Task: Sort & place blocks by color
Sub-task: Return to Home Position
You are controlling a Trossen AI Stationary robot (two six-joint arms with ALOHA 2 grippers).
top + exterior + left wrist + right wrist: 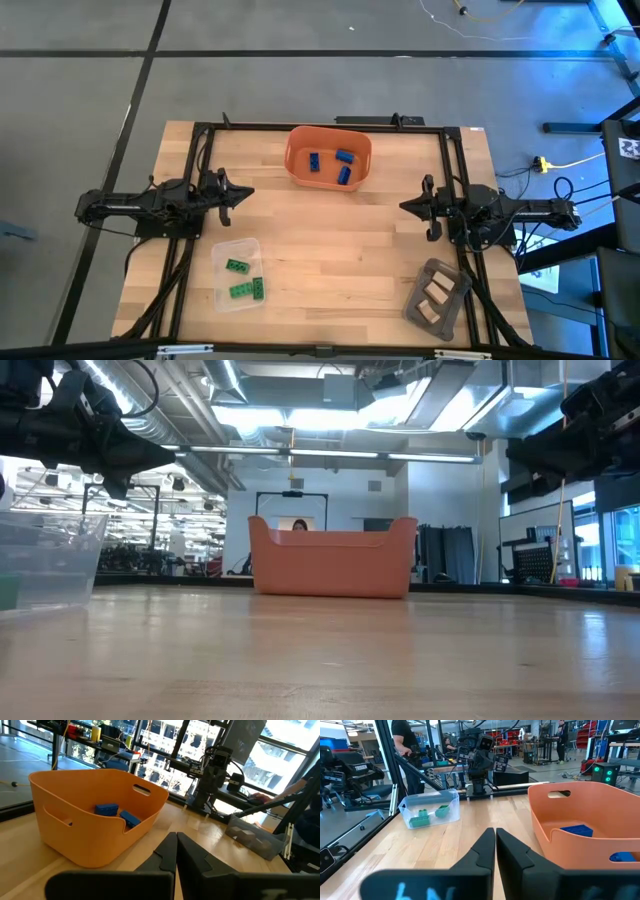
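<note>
Three blue blocks [343, 157] lie inside the orange bin [293, 160] at the table's far middle. Green blocks [238, 266] sit in the clear tray [250, 245] near the left front. Pale tan blocks [435, 292] rest in the grey tray [450, 305] at the right front. My left gripper [248, 192] hovers shut at the table's left side, pointing toward the middle. My right gripper [404, 207] hovers shut at the right side, facing it. Neither touches anything.
A black frame [320, 127] runs along the table's far edge and down both sides. Bare wood [330, 250] lies between the two grippers and between the trays. People stand in the room beyond the table in the right wrist view.
</note>
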